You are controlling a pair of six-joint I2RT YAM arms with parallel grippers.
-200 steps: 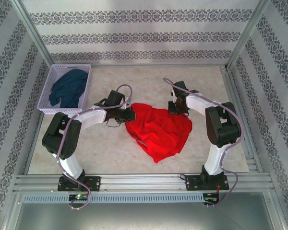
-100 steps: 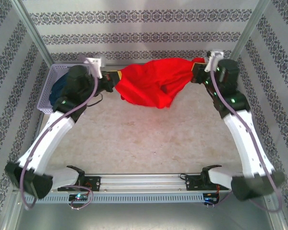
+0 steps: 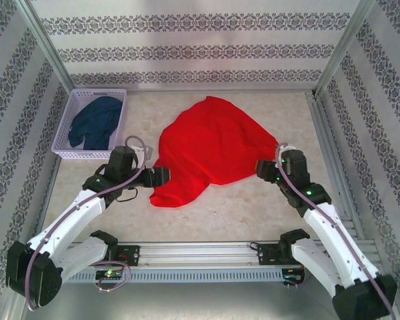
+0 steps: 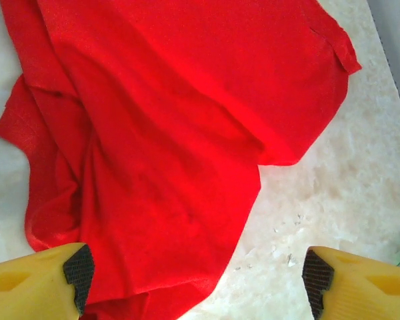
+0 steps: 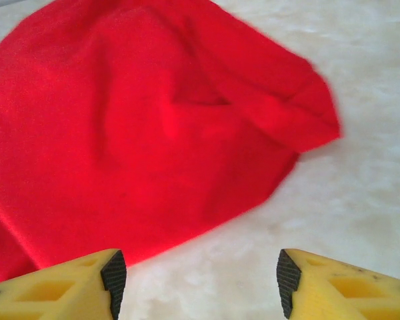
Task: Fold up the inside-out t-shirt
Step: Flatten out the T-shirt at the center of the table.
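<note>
Pale marbled tabletop (image 3: 253, 213) within damask-striped walls (image 3: 187, 40), aluminium rail (image 3: 200, 252) along near edge, even light.

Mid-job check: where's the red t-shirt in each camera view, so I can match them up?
Top external: t-shirt spread out in the middle of the picture.
Left wrist: t-shirt covers the upper left and middle, reaching the bottom edge.
Right wrist: t-shirt covers the upper left.
Shared landmark: pale marbled tabletop bordering the shirt's edge.

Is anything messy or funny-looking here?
Nothing is broken or spilled. The red t-shirt just lies lopsided on the table. Its near-left edge is bunched into wrinkly folds instead of lying flat.
</note>
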